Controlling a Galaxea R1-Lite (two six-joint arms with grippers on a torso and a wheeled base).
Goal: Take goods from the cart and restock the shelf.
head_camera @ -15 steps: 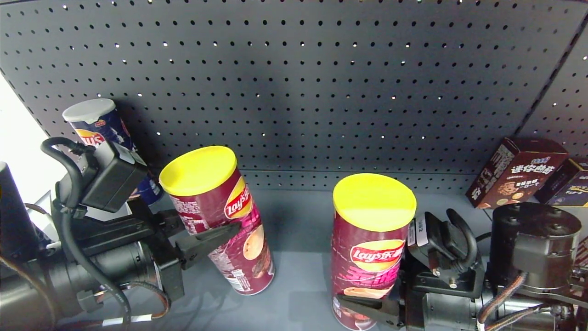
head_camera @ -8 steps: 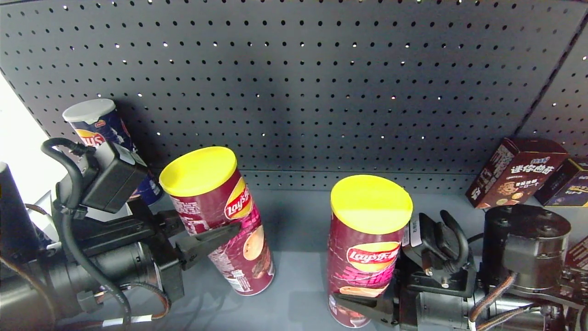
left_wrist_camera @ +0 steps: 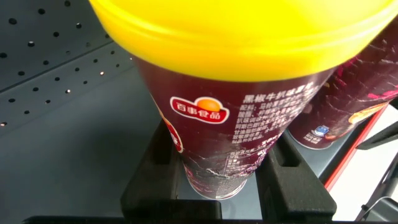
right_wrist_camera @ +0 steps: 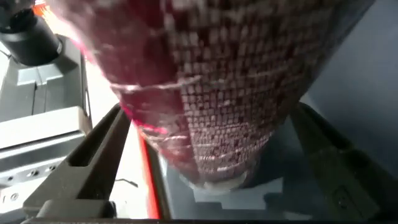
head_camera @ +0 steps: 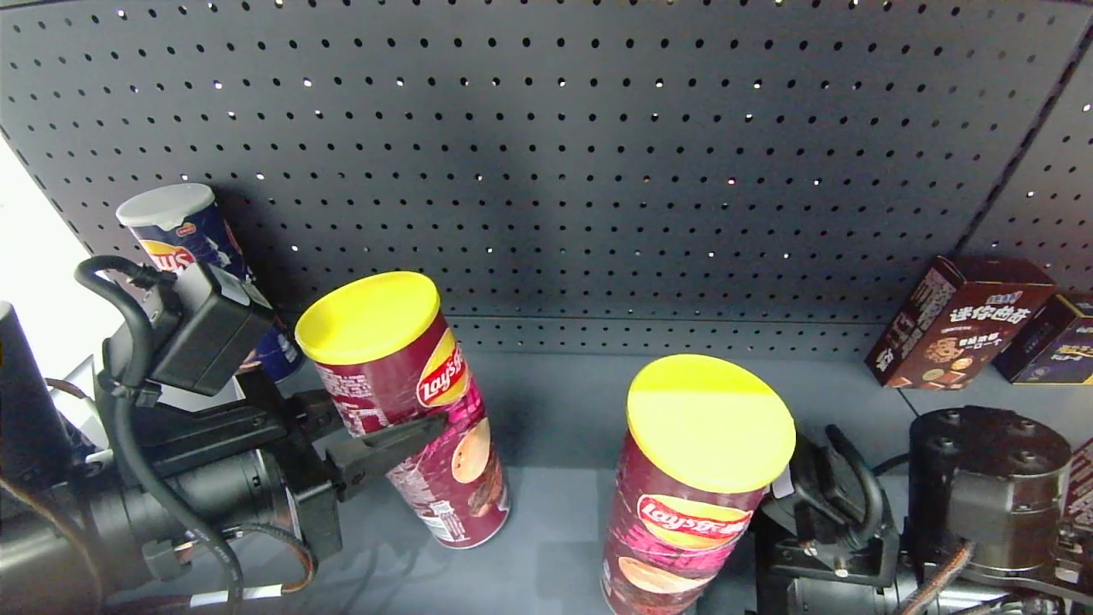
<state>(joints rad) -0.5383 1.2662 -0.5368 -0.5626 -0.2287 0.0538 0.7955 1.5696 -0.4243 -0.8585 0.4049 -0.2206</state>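
Observation:
Two maroon chip cans with yellow lids are on the grey shelf. The left can stands leaning at mid-left. My left gripper is shut on its lower body, one finger lying across its front. The right can is at the front right, its lid close to the head camera. My right gripper is open around this can low down, with a finger on each side. The can's base and the fingers are cut off at the head view's lower edge.
A blue chip can with a grey lid stands at the back left, behind my left wrist. Brown snack boxes lean at the back right. The perforated back panel closes the shelf. A red strip marks the shelf's front edge.
The right can has come up toward the head camera and shifted slightly right, with my right gripper dropping out at the lower edge. The left can and left gripper have not moved.

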